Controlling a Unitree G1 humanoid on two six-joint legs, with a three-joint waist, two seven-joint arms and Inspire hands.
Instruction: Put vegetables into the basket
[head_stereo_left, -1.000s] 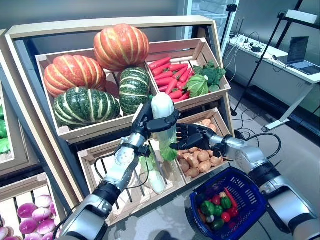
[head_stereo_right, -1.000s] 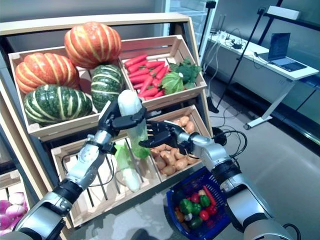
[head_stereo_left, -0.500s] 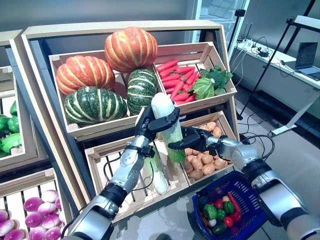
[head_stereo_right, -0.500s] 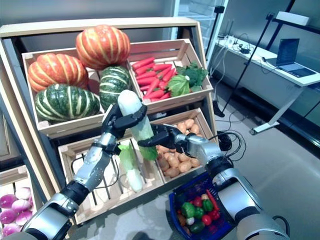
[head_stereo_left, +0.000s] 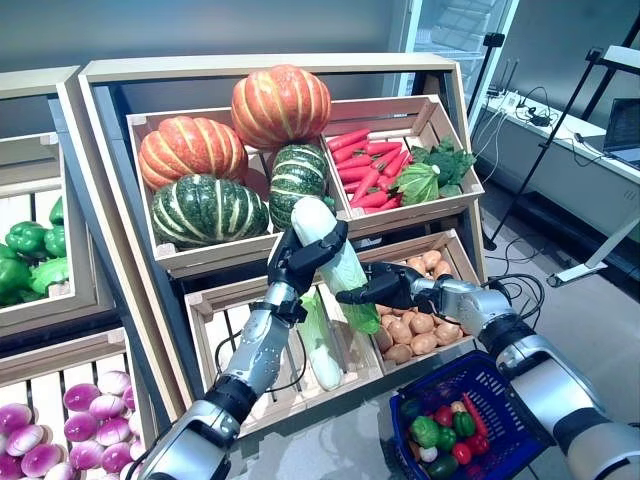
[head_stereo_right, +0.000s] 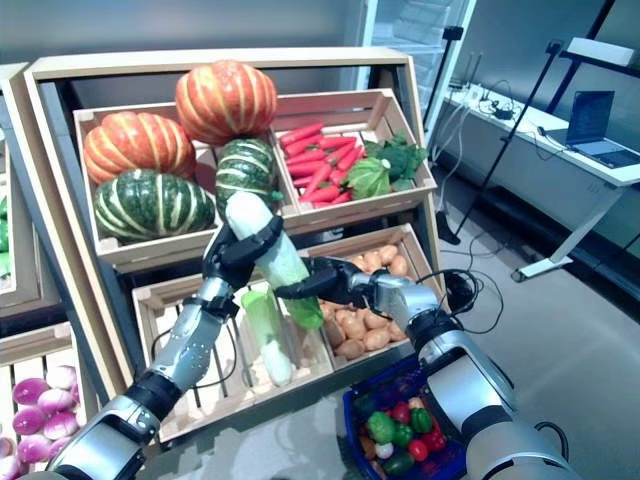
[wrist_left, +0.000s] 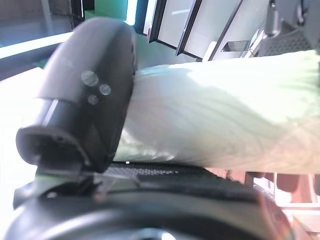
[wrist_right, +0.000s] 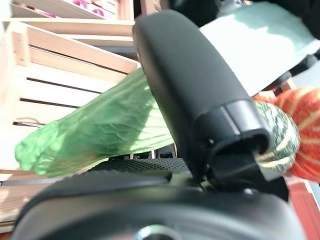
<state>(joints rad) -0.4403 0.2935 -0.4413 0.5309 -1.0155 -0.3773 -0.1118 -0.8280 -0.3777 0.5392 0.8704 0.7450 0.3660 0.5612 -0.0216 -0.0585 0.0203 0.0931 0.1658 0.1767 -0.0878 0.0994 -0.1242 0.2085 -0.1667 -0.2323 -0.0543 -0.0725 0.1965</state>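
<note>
Left robot hand (head_stereo_left: 296, 258) curled round the white end of a napa cabbage (head_stereo_left: 335, 262). Right robot hand (head_stereo_left: 386, 289) open at its green end, above the blue basket (head_stereo_left: 503, 384).

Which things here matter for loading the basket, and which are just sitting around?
In play: long white-and-green napa cabbage, gripped by left hand; blue plastic basket.

Idle: orange and green striped pumpkins, red carrots, brown potatoes, purple onions.
</note>
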